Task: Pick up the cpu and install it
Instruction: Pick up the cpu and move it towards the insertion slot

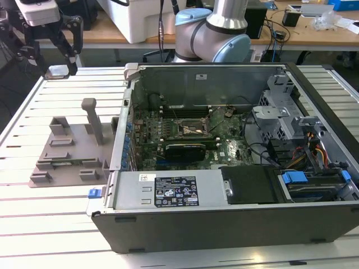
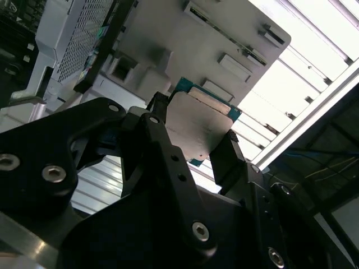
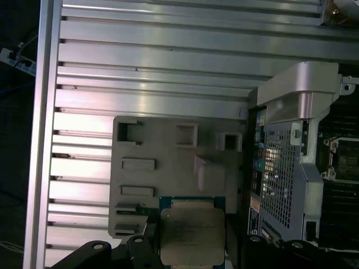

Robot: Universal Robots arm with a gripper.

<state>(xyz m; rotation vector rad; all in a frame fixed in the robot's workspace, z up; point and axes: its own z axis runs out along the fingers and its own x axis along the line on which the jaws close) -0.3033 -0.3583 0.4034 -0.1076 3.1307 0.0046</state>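
In the exterior view, the tool is hanging high over the far corner of the worktop on the exterior view's left, beyond the grey tray. The open case is sitting just beside the tray, and its socket is showing in the middle of the board.

In the second wrist view, the tool is gripping the cpu by two opposite edges between its black fingers, lifted clear of the tray below.

In the first wrist view, the cpu is showing its silvery top and hanging over one edge of the tray, with the case just beside the tray.
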